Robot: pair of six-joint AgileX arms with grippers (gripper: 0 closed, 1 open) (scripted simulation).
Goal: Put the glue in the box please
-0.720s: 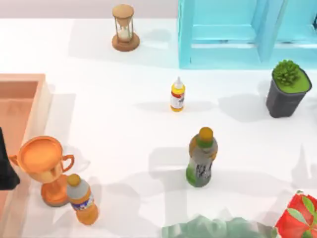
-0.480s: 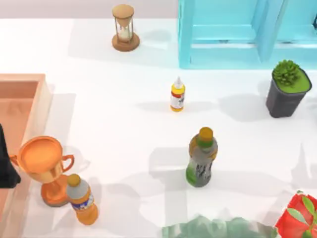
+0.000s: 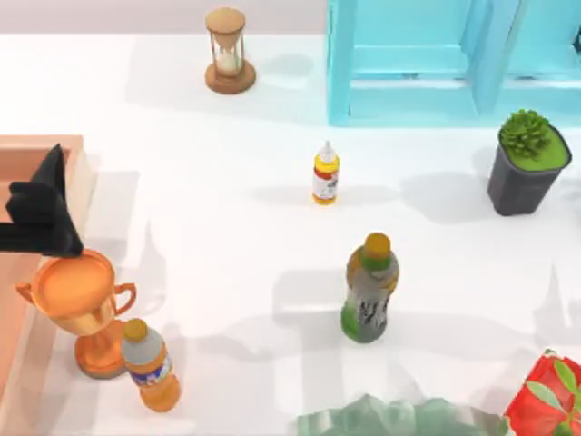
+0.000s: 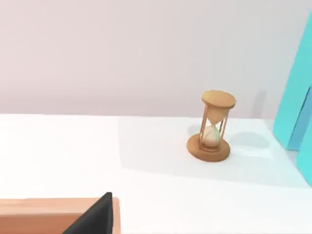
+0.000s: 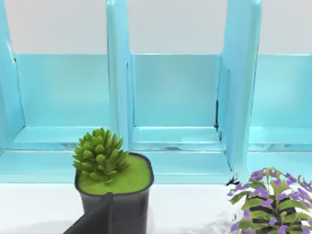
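The left gripper (image 3: 41,209) has risen over the box (image 3: 36,150); jaw state unclear. Approach the upright glue (image 3: 326,173), at three o'clock, from above.

Three bottles (image 3: 368,289) – one hourglass (image 3: 227,52)

A rendered simulation tabletop — plain white table (image 3: 236,227), blank wall, scattered props — hourglass (image 3: 227,52), trophy (image 3: 80,304), potted succulent (image 3: 528,163).

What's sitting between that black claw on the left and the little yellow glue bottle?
Nothing: in the top view, bare white table runs from the left gripper, above the box edge, to the glue. The trophy stands nearer the camera, off that line.
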